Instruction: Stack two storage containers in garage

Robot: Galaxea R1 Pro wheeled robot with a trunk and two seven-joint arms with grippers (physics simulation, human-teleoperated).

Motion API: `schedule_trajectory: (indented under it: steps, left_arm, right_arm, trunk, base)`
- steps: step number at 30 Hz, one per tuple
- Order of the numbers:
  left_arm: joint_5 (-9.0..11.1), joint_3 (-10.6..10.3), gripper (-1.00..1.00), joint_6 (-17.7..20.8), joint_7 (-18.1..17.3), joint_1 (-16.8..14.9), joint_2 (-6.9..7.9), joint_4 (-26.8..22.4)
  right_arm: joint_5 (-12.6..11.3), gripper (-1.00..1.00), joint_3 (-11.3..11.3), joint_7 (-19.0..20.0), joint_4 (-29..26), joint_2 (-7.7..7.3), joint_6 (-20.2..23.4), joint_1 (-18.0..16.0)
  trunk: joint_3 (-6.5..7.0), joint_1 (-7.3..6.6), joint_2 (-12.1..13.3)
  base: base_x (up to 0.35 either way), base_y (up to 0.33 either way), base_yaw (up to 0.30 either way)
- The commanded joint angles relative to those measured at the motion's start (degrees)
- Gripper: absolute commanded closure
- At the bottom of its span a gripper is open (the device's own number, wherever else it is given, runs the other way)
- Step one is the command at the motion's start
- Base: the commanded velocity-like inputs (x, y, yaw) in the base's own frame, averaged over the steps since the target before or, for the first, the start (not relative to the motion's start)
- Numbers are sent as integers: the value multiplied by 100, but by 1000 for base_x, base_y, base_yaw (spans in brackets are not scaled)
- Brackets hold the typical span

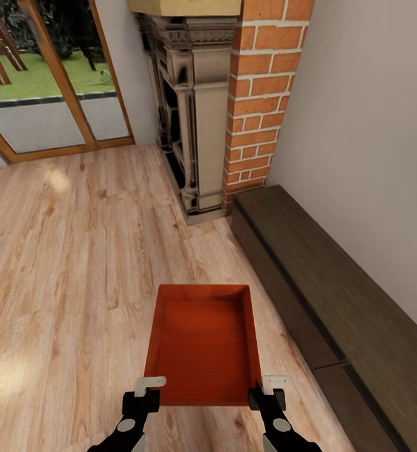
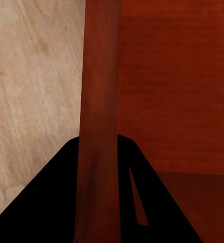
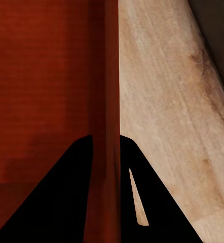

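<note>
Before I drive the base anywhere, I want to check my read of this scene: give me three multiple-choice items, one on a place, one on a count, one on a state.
1. Where does the orange-red rectangular lidless bin sit in the head view?
A. on the dark wooden bench
B. between the two grippers, over the light wood-plank floor
C. inside the brick fireplace

2. How many such bins show?
A. one
B. two
C. three

3. How do the grippers stand?
A. both open, clear of the bin
B. left shut on the wall, right open
C. each shut on a side wall

Answers: 1 B, the left gripper and right gripper flank its near corners above the planks. 2 A, a single bin is in sight. 3 C, each wrist view shows a bin wall running between the fingers.
</note>
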Motion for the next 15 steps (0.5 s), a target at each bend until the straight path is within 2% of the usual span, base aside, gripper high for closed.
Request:
schedule_trajectory:
  steps: [1,15]
  left_arm:
    - [98,-30,100,-35,88,1,12,40]
    - [100,-30,100,-35,88,1,12,41]
  right_arm:
    - [-3,100,-12,-47,-9,-6,-536,-8]
    - [-12,100,-18,-47,-9,-6,-534,-11]
  trunk:
    - [7,0,-2]
    - [138,0,-2]
  base:
    - [0,0,0]
    - [0,0,0]
